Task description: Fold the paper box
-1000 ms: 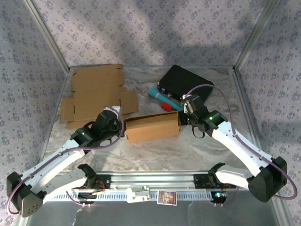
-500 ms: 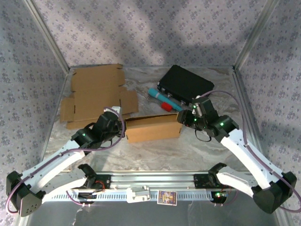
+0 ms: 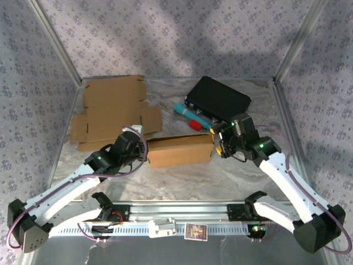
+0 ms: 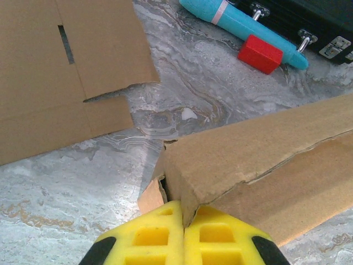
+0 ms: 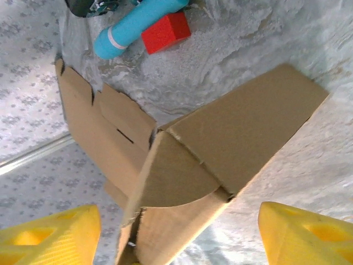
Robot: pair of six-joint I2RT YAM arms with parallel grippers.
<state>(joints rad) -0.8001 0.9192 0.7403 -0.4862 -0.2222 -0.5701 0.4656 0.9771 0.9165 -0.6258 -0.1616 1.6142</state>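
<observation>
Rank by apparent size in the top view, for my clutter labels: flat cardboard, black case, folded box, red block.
1. flat cardboard
2. black case and folded box: they look about alike, so unranked
3. red block

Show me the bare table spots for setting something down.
Free: the strip of marbled table between the folded brown cardboard box and the near rail; the back gap between the flat brown cardboard sheet and black case. Crowded: around the teal cylinder and red block.
</observation>
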